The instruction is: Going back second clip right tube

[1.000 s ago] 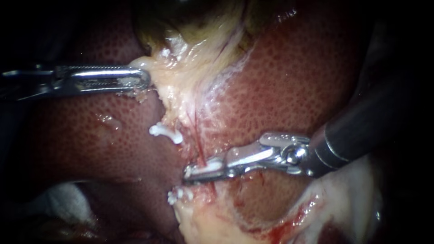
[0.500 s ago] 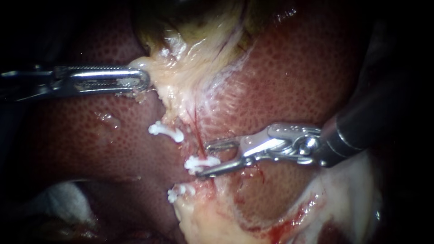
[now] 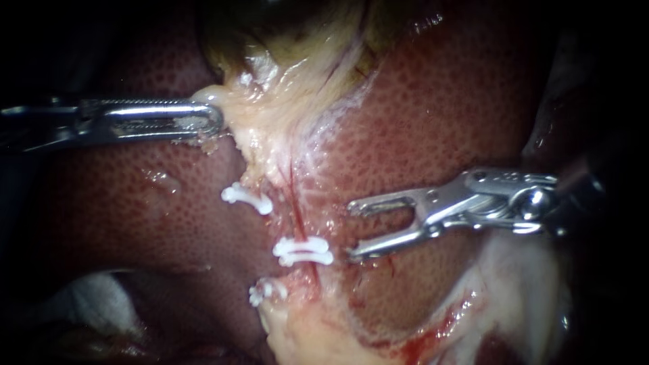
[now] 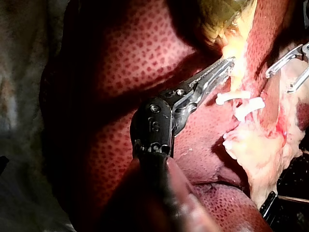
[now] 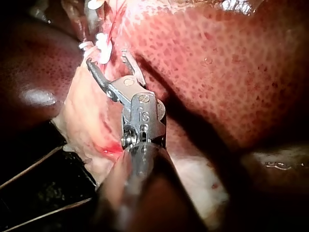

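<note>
Gaping wide with nothing between them, the jaws of my right instrument [image 3: 351,231] stand just beside the middle clip [image 3: 303,251], clear of it. That clip lies across the thin red right tube [image 3: 295,213] and looks closed around it. By my reading the clip is placed, and the jaws are spread so that they can come away toward the right without dragging on it.

An upper clip [image 3: 247,199] sits off to the left on paler tissue, and a lower clip [image 3: 267,292] shows near the cut yellow edge. I cannot tell which tube either of those holds.

Farther out, my left instrument [image 3: 213,118] has its jaws clamped on the pale tissue [image 3: 270,135] under the gallbladder [image 3: 291,34], drawing it toward the left. That pull likely holds the tube stretched straight, so the clips sit square across it.

The way out runs over bare liver [image 3: 439,101], so the open tips should ride above its surface and well clear of the clip.
</note>
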`<state>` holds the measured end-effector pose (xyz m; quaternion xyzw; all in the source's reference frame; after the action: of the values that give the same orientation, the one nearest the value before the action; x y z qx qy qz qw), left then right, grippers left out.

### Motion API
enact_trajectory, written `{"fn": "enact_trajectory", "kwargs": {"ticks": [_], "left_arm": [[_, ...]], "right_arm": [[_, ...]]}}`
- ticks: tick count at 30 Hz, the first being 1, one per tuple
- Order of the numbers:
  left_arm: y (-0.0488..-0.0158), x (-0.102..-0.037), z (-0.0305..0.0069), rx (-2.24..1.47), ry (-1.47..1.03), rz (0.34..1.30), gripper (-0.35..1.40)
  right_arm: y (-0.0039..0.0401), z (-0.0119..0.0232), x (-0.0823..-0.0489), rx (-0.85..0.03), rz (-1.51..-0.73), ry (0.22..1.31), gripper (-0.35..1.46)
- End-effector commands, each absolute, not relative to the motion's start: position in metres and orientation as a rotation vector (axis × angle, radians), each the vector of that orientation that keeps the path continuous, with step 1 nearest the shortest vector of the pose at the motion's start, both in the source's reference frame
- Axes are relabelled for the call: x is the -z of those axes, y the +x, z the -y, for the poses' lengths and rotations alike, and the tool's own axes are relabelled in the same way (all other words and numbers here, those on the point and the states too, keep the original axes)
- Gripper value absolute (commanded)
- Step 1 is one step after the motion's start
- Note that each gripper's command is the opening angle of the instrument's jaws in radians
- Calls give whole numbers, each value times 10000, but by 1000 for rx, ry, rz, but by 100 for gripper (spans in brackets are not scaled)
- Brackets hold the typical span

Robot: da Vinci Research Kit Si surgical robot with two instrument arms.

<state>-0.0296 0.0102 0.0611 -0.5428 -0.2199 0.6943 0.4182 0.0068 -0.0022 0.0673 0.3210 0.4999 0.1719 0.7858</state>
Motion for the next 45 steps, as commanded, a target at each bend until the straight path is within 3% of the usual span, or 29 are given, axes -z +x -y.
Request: {"fn": "enact_trajectory", "kwargs": {"ticks": [1,6,12,28,45], "left_arm": [[-296,-612,-102,-1742,-1362,552,-35],[-298,-615,-100,-1743,-1362,549,-35],[-308,-631,-91,-1755,-1354,535,-35],[-369,-685,-82,-1808,-1320,570,-35],[-374,-695,-83,-1813,-1311,577,-35]], "right_arm": [[65,19,-666,-364,-1082,683,49],[54,9,-645,-336,-1090,650,49],[48,9,-643,-319,-1094,642,49],[36,6,-640,-298,-1099,630,49],[35,5,-636,-293,-1100,629,49]]}}
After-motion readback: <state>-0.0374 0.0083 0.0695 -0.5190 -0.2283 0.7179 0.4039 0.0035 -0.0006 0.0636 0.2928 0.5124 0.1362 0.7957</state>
